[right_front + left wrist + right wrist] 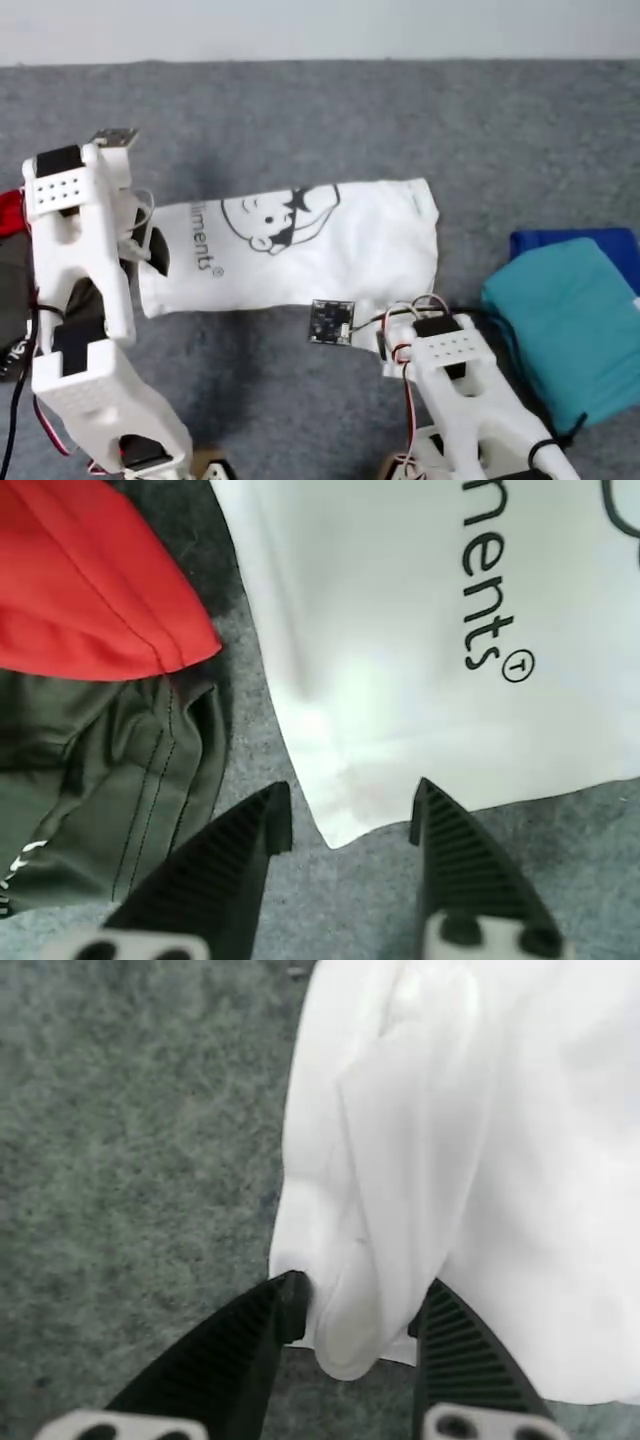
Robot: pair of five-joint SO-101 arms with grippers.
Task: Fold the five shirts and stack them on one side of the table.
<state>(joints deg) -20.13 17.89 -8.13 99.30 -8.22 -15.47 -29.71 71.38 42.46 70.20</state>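
White shirt point(480, 1160) between both arms' jaws

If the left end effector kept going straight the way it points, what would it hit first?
Most likely the corner of the white printed fabric shirt, which lies straight ahead of the open left end effector, though its height above the cloth is unclear.

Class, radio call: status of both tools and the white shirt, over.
Left tool open over white shirt corner. Right tool open astride its edge fold. Red shirt close beside left tool.
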